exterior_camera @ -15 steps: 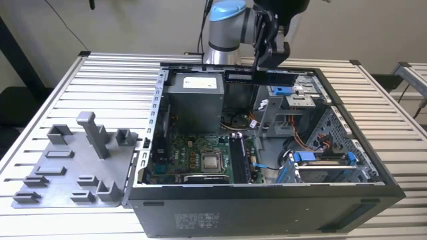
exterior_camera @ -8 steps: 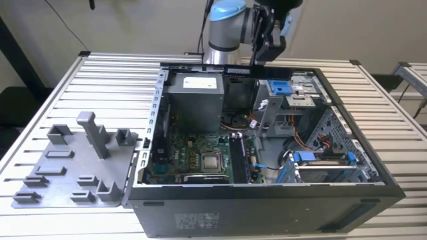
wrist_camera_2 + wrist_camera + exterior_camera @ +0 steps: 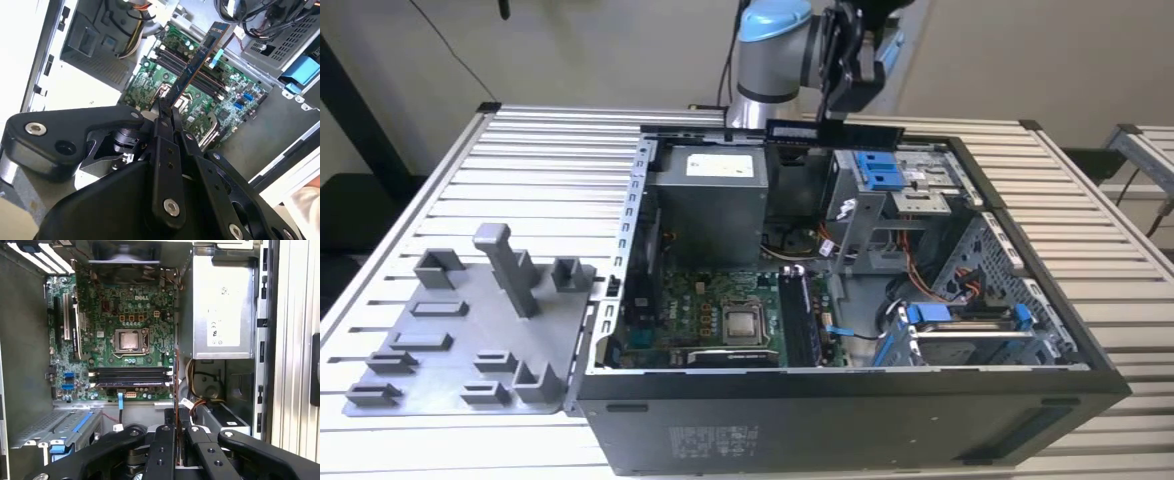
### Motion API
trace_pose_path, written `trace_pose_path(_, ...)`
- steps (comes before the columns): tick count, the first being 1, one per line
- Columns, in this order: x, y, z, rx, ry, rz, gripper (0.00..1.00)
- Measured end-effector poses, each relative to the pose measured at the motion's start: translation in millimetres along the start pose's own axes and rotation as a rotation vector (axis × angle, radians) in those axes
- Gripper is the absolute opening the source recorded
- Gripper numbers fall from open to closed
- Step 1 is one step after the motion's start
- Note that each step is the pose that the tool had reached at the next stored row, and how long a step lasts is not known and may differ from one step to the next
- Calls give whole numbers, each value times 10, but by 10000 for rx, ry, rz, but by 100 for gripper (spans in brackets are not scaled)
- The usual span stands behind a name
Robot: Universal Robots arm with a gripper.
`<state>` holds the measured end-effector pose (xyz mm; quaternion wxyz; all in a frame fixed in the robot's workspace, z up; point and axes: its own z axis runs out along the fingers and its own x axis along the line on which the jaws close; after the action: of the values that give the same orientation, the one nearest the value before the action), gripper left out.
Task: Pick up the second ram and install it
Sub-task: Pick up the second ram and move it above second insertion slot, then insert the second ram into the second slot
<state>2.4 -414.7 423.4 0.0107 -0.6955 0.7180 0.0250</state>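
Observation:
My gripper (image 3: 834,118) hangs above the back of the open computer case (image 3: 854,385), shut on the second ram (image 3: 854,130), a dark narrow stick held level over the case's rear wall. In the second wrist view the fingers (image 3: 162,125) clamp the middle of the ram (image 3: 200,55), which juts out over the motherboard. In the first wrist view the ram (image 3: 176,390) is seen edge-on as a thin line rising from the gripper (image 3: 176,427). The long black memory slots (image 3: 130,376) lie on the motherboard (image 3: 720,320) well below the stick.
A grey power supply (image 3: 707,195) and a drive cage with blue tabs (image 3: 887,170) flank the motherboard, with loose cables between them. The processor socket (image 3: 129,340) sits beside the slots. A grey tray with plastic blocks (image 3: 454,330) lies at the exterior view's left of the case.

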Motion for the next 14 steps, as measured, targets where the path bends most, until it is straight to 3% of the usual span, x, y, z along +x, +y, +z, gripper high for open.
trace_pose_path(14, -14, 1, 1, 0, -2, 9, 14)
